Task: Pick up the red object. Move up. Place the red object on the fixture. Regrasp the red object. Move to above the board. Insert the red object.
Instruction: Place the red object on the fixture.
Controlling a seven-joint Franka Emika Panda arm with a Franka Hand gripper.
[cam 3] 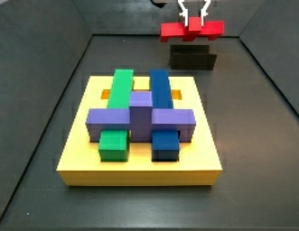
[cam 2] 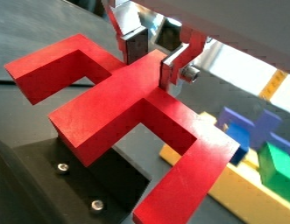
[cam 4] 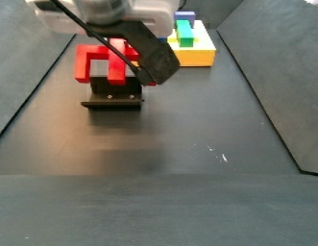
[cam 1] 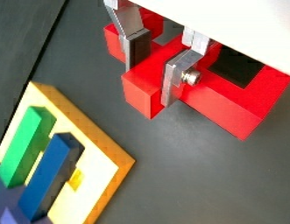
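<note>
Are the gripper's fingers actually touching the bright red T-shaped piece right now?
Touching. In both wrist views the gripper above the fixture has its silver fingers pressed against the red T-shaped piece's stem, no gap.

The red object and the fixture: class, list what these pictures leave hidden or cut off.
- Red object: in a side view the arm covers its right part.
- Fixture: in a side view the red object hides whether they touch.
- Gripper: in both wrist views the frame edge cuts off its body.
- Board: edge-cropped, partly behind the red piece.
</note>
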